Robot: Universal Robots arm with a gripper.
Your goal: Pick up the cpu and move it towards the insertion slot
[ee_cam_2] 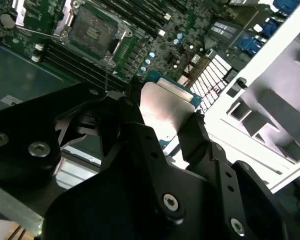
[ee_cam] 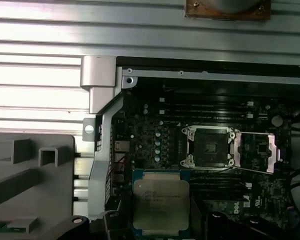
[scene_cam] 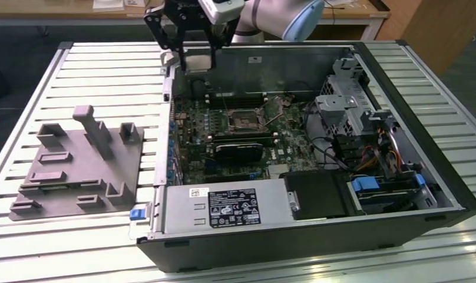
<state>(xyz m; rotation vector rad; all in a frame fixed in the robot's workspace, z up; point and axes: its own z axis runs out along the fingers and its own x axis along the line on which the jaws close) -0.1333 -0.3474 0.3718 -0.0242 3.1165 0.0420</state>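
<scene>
Resting on slatted metal table, open computer case; wooden furniture behind.

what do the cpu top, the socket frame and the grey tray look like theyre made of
The small square silvery cpu, held in the black gripper: brushed metal lid, by its dull sheen, on a blue-green board rim.
The shiny silver-framed insertion slot: bright polished metal around a dark, probably plastic centre.
The grey tray with raised blocks: matte, uniform grey, likely moulded or printed plastic.
</scene>
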